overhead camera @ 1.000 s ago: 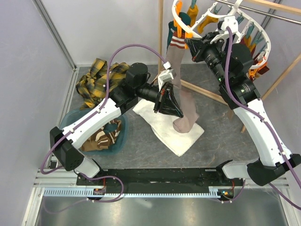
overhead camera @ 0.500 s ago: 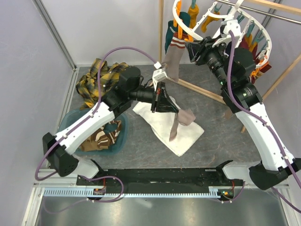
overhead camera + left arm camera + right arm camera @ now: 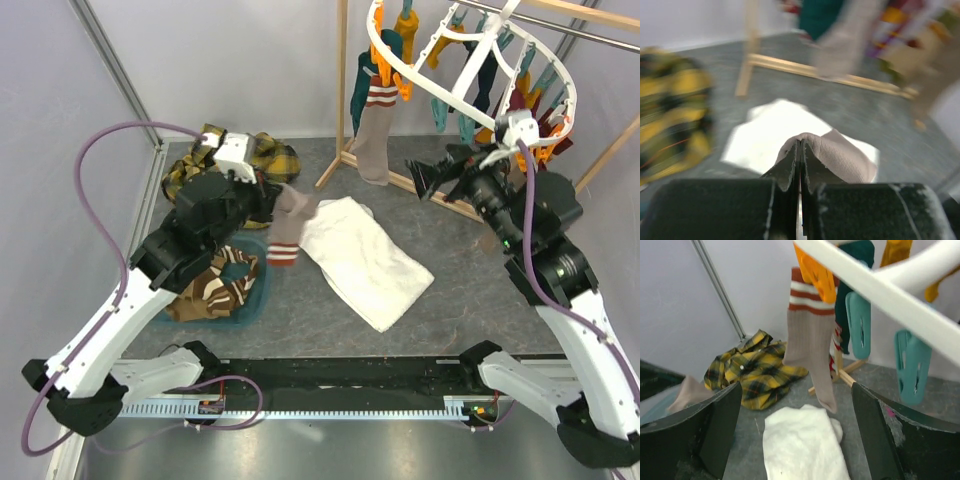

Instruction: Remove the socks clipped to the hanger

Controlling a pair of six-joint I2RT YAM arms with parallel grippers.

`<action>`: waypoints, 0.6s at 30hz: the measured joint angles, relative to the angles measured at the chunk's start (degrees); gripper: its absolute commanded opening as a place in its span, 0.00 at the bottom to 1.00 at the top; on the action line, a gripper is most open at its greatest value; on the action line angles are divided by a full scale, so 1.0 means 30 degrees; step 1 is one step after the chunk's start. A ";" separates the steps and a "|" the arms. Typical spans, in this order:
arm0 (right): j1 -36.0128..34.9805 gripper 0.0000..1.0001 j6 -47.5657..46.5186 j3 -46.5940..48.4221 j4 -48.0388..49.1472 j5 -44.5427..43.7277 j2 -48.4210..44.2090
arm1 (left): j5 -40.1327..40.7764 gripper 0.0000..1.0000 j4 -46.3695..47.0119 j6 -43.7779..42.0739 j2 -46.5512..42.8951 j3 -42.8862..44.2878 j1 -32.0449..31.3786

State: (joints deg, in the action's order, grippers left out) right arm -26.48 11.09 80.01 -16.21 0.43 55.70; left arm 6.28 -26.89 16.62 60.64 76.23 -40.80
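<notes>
Since the earlier frames, the tan sock (image 3: 285, 226) has been carried leftward off the white towel (image 3: 365, 265). It is now held toward the left edge of the surface (image 3: 460, 300), just beside the teal basin (image 3: 258, 297), pinched in the closed left gripper (image 3: 800, 150). The right gripper (image 3: 425, 180) has been drawn back from the hanger (image 3: 430, 92) over the far right corner, and its jaws are spread wide around nothing. A striped sock (image 3: 370, 140) is left clipped at the hanger's left rim by an orange clip (image 3: 814, 271).
</notes>
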 measured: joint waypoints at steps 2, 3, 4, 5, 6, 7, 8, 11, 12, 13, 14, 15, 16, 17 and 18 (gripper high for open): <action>0.0000 0.98 0.0015 -0.1348 -0.0342 0.0000 -0.1319 | 0.2951 0.02 -0.0386 0.0000 -0.0685 -0.0743 0.0532; 0.0000 0.98 0.0036 -0.2113 -0.0466 -0.0007 -0.2062 | 0.4044 0.02 -0.0663 0.0007 -0.0962 -0.1209 0.0998; 0.0000 0.98 0.0066 -0.2659 -0.0605 0.0007 -0.2528 | 0.5115 0.02 -0.1086 0.0036 -0.1217 -0.1741 0.1617; 0.0000 0.98 0.0080 -0.3024 -0.0699 0.0015 -0.2841 | 0.5763 0.02 -0.1392 0.0095 -0.1348 -0.2047 0.2084; 0.0007 0.98 0.0087 -0.3395 -0.0772 0.0080 -0.3184 | 0.6462 0.02 -0.1727 0.0175 -0.1472 -0.2441 0.2710; 0.0007 0.98 0.0087 -0.3672 -0.0889 0.0131 -0.3439 | 0.7220 0.02 -0.2142 0.0262 -0.1596 -0.2776 0.3184; 0.0007 0.98 0.0080 -0.3861 -0.0991 0.0219 -0.3606 | 0.7905 0.02 -0.2535 0.0335 -0.1698 -0.2987 0.3570; 0.0007 0.98 -0.0270 -0.4044 -0.1450 0.0342 -0.3708 | 0.9959 0.02 -0.3759 0.0466 -0.1967 -0.3184 0.4554; 0.0007 0.98 -0.0503 -0.4044 -0.1625 0.0335 -0.3694 | 1.1096 0.02 -0.4255 0.0452 -0.2157 -0.3169 0.5282; 0.0007 0.98 -0.0692 -0.4044 -0.1770 0.0270 -0.3665 | 1.1759 0.02 -0.4597 0.0444 -0.2244 -0.3067 0.5690; 0.0007 0.98 -0.0940 -0.4044 -0.1931 0.0153 -0.3650 | 1.2233 0.02 -0.4758 0.0444 -0.2280 -0.2994 0.6011; 0.0007 0.98 -0.1202 -0.4044 -0.2055 -0.0080 -0.3621 | 1.2764 0.02 -0.4954 0.0437 -0.2310 -0.2885 0.6382; 0.0007 0.98 -0.1348 -0.4044 -0.2120 -0.0182 -0.3585 | 1.3049 0.02 -0.5020 0.0437 -0.2324 -0.2849 0.6550; 0.0007 0.98 -0.1501 -0.4044 -0.2222 -0.0284 -0.3563 | 1.3391 0.02 -0.5122 0.0452 -0.2346 -0.2849 0.6666; 0.0007 0.98 -0.1625 -0.4044 -0.2310 -0.0306 -0.3541 | 1.3537 0.02 -0.5282 0.0546 -0.2353 -0.2863 0.6732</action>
State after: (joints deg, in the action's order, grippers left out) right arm -26.46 6.22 67.88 -23.14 -0.49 45.08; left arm 46.89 -42.74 18.26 53.58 67.64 -20.60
